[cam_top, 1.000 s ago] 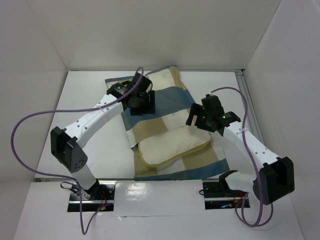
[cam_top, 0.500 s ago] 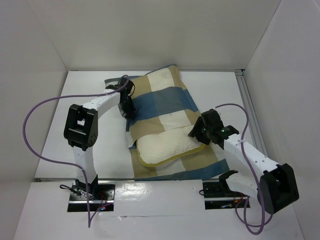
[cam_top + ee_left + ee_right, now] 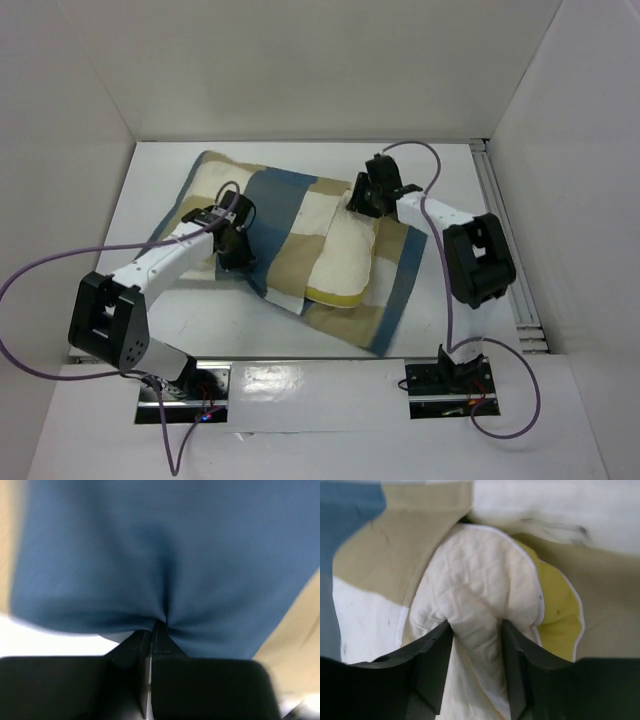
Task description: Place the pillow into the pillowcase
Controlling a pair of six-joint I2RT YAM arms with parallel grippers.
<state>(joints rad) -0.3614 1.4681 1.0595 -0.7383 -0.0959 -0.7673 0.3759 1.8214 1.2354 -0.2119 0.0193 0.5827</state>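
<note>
Stuffing step, as we judge it.
We note left hand (image 3: 156, 629) clenched on pillowcase (image 3: 165, 545), right hand (image 3: 476, 630) grasping pillow (image 3: 475, 577) fold; next we'd push pillow deeper inside.

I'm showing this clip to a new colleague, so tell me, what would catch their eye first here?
A big checked pillowcase lies slantwise across the white table, with a cream pillow showing at its right part, yellow edge nearest the arms' bases. Both arms grip cloth: the left jaws are shut on a blue fold of the pillowcase, and the right jaws pinch the pillow's far end.
</note>
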